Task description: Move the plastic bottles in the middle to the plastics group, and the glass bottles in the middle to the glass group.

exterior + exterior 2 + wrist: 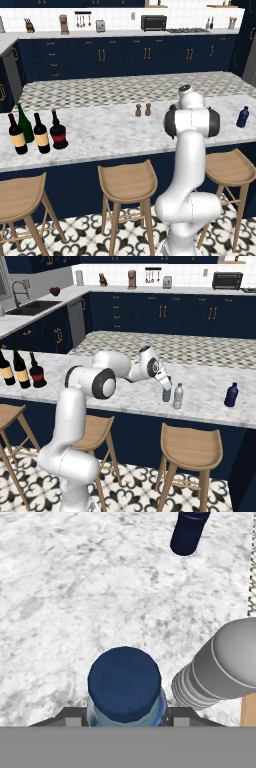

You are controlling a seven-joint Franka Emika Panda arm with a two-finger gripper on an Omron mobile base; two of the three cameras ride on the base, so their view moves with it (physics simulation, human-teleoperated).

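The pincer is clamped on the pale-blue plastic bottle beside the clear-grey bottle at its 3 o'clock, so placing is in hand; next, likely release and lift straight up.

Navy cabinets, marble island counter, wooden stools, patterned floor.

A pale-blue translucent bottle with a dark blue cap was seen from above at the bottom of the hand view, set between the two dark fingertips of the gripper, which were closed against its sides. Just beside it stood a clear-grey bottle. A dark navy bottle stood well apart on the white marble counter.
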